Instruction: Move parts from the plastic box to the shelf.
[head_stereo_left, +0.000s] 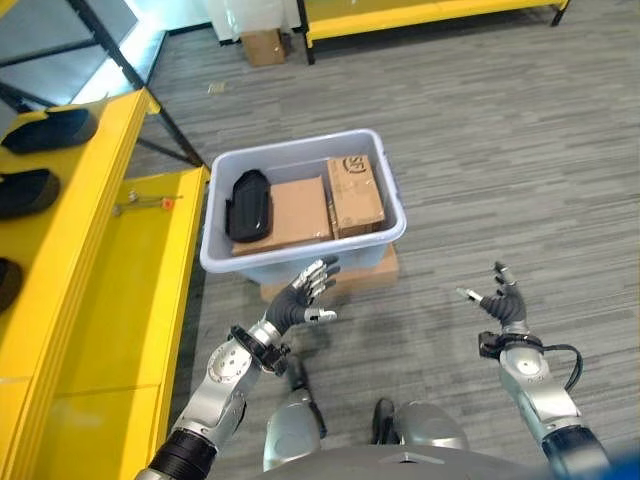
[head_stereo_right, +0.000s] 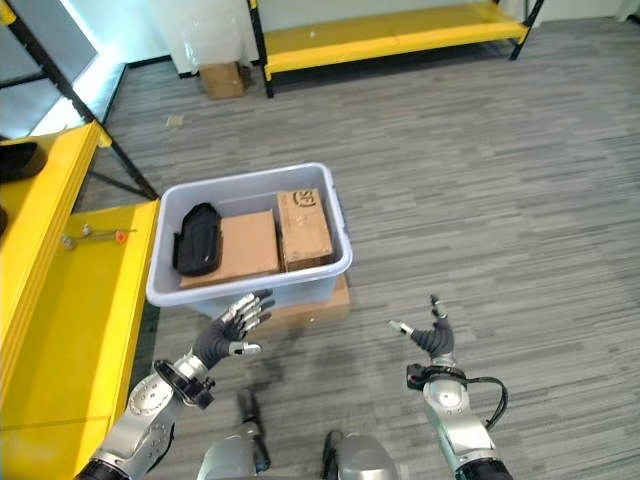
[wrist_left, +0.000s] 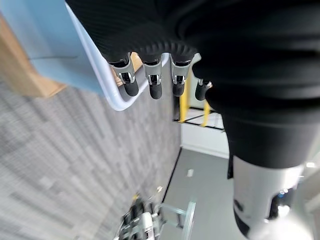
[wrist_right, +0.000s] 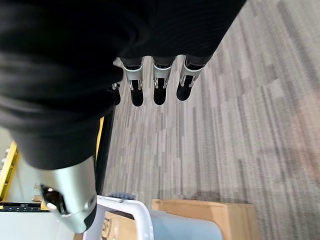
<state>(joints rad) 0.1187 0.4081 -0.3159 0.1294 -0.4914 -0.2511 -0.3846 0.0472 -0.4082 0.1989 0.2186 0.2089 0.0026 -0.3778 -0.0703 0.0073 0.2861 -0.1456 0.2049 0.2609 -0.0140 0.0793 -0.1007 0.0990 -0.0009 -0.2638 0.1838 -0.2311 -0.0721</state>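
Down on the grey floor, the plastic box sits on a flat cardboard slab, just beside the yellow shelf. Inside lie two brown cartons and a black part against the wall nearest the shelf, its long axis running from the near rim toward the far rim. The left eye view catches dark parts on the shelf's upper tier, which the right eye view mostly cuts off. The left hand hovers at the box's near rim, fingers spread and holding nothing; its wrist view shows fingertips by the pale rim. The right hand hangs open over bare floor, well apart from the box.
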